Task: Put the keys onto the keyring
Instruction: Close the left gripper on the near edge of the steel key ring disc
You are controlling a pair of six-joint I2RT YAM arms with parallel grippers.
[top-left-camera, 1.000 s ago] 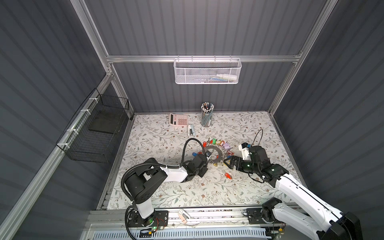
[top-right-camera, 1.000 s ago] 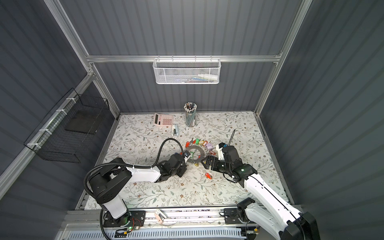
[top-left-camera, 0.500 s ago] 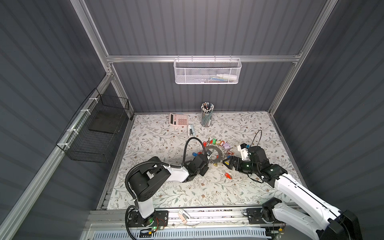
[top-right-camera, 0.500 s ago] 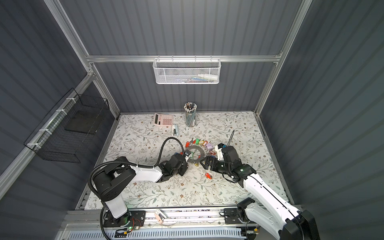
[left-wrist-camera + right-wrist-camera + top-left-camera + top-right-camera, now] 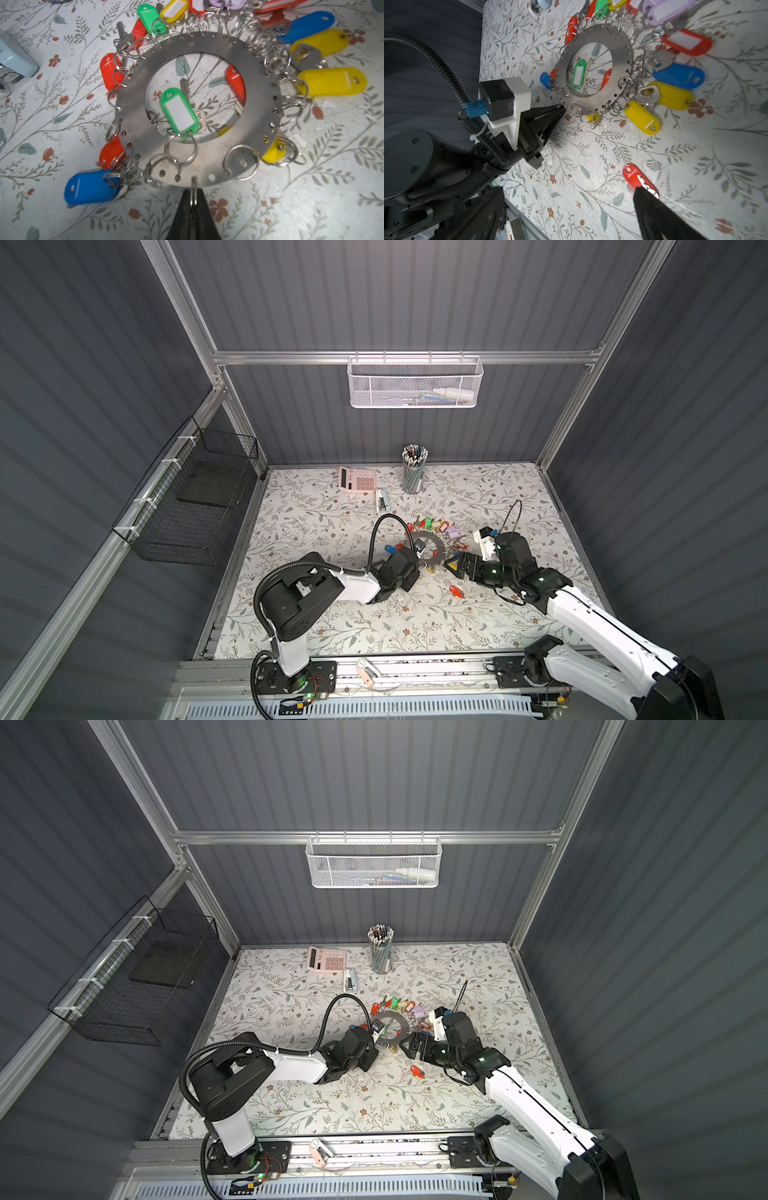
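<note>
The keyring [image 5: 261, 87] lies flat on the flowered table [image 5: 311, 197], in the middle, between the two arms. It is a wide grey metal disc with a big round hole in the centre and a row of small holes along its edge. Many keys [image 5: 307, 56] hang on this edge by their little rings, with red, yellow, blue, green and lilac tags spread around it like petals. One green key [image 5: 179, 112] lies inside the centre hole. The left pincer [image 5: 193, 199] is pressed together on a small split ring [image 5: 194, 187] that passes through an edge hole on the near side of the disc. The right pincer [image 5: 456, 566] is spread wide, and a loose red key [image 5: 636, 179] lies on the table just beside one of its fingers [image 5: 654, 209]. I think the step is to steady the disc while this red key is collected. To do it well, the left pinch must be firm without pulling, because the disc can slide easily. The right pincer should take the plastic tag, not the thin metal. Some free holes are next to the held ring.
</note>
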